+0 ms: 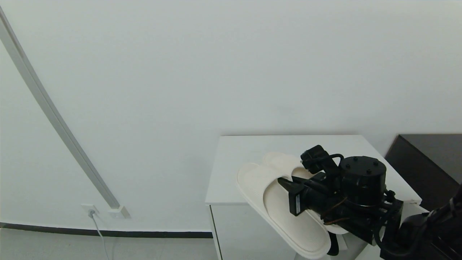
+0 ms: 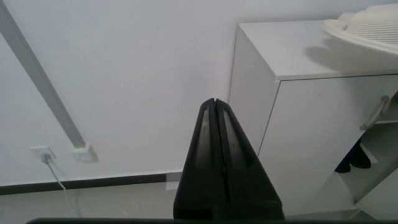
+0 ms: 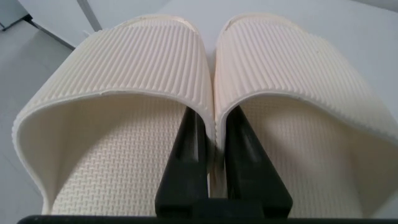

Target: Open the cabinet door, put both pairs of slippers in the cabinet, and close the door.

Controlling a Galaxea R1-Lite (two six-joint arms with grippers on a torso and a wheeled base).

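Now, the biggest thing before me is the white wall (image 1: 162, 72). Against it stands the white cabinet (image 1: 252, 151), with a dark piece of furniture (image 1: 429, 155) just beside it on my right. Low on the cabinet front I see a handle (image 2: 378, 113) and a dark gap under it, so I judge the door is open, though I cannot see this plainly. The pair of cream slippers (image 1: 274, 195) is tilted, with the toes over the cabinet top and the heels past its front edge; whether the toes touch the top I cannot tell. My right gripper (image 3: 211, 121) is clamped on the two inner walls of the slippers, pressed together between its fingers. My left gripper (image 2: 214, 107) has its fingers together, holds nothing, and points nearly level toward the wall. To do this step well I should draw the pair off the top, lower it level and enter the opening straight, with a firm grip so neither slipper slides out. The top's front edge and the door are the edges to avoid. The free room is on the left, toward the floor (image 1: 54, 245).
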